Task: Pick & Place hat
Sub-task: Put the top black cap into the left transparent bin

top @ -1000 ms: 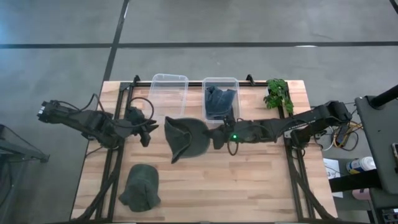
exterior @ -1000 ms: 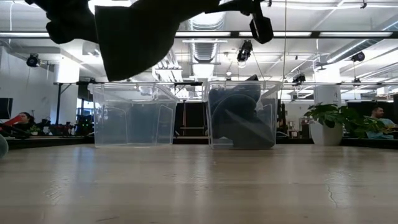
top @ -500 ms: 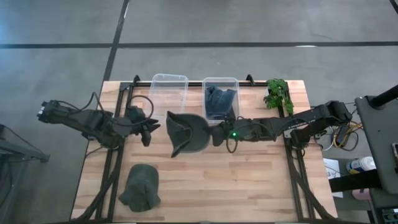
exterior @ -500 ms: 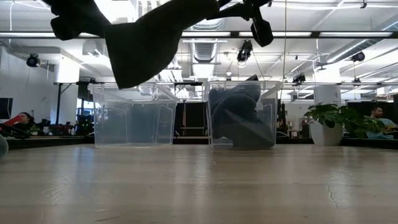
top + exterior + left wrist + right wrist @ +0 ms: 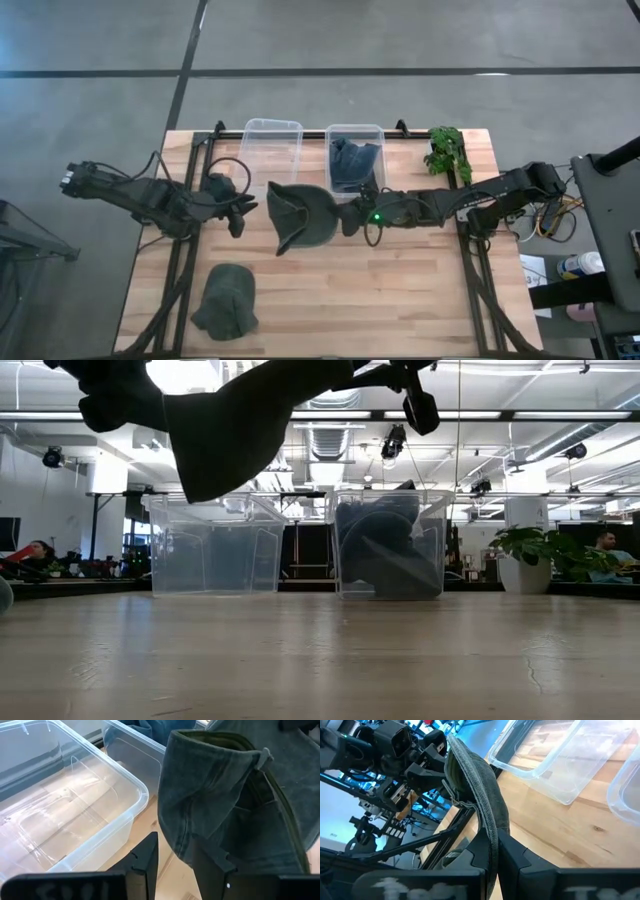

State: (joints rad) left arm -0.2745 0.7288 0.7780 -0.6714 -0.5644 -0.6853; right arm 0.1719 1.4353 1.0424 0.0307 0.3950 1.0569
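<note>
Even, diffuse overhead light fills the high view; the wooden table [image 5: 400,290] is bright and casts only soft, short shadows beneath the arms. The low view is strongly backlit: ceiling light strips [image 5: 520,415] glare white, and the hanging hat [image 5: 235,425] reads as a near-black silhouette. The tabletop closest to that camera is blurred, while the clear bins [image 5: 215,545] behind are sharper. In the left wrist view, light glints off the empty plastic bin [image 5: 65,815], and the near fingers [image 5: 145,865] are soft. The right wrist view has blown-out bluish background highlights and a smeared foreground.
</note>
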